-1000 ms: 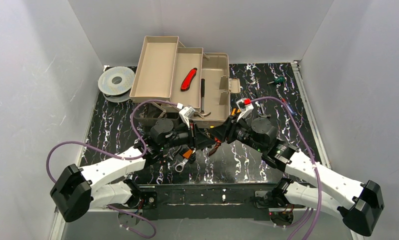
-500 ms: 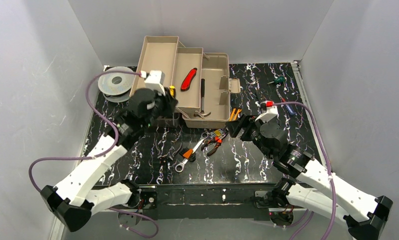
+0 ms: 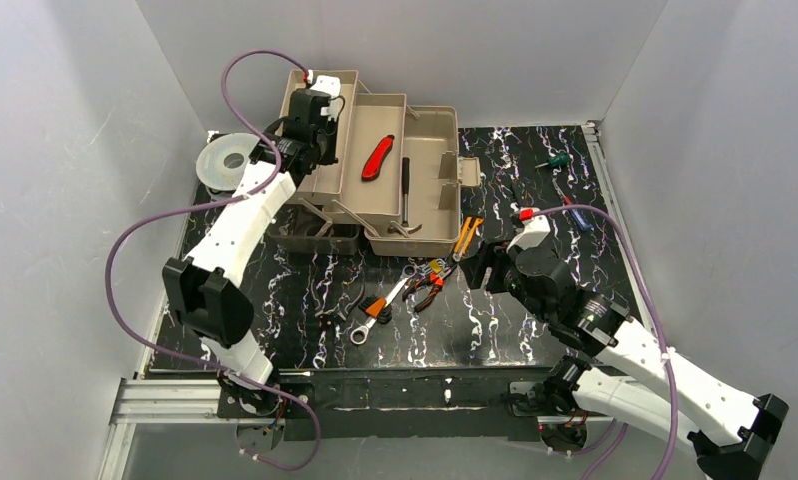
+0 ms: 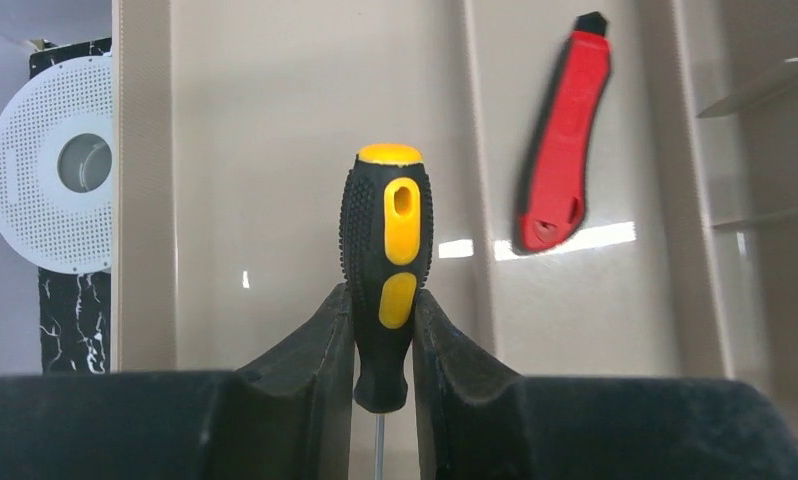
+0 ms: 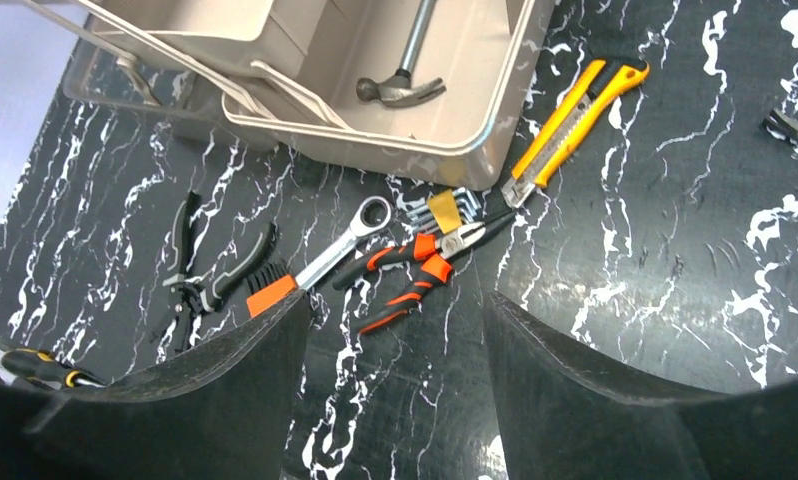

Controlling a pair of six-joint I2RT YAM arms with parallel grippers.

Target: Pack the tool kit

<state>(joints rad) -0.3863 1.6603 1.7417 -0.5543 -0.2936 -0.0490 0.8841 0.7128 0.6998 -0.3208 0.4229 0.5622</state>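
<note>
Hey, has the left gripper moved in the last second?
Yes. The left gripper has swung from the toolbox's near edge away and leftward, and now hangs over the leftmost tray, beside the wire spool, shut on a screwdriver.

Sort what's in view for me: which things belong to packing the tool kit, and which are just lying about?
Part of the job:
- toolbox
- yellow-and-black screwdriver
- red knife
- hammer
- wrench
- orange pliers
- black pliers
- yellow knife
- green screwdriver

Just lying about:
- grey wire spool
</note>
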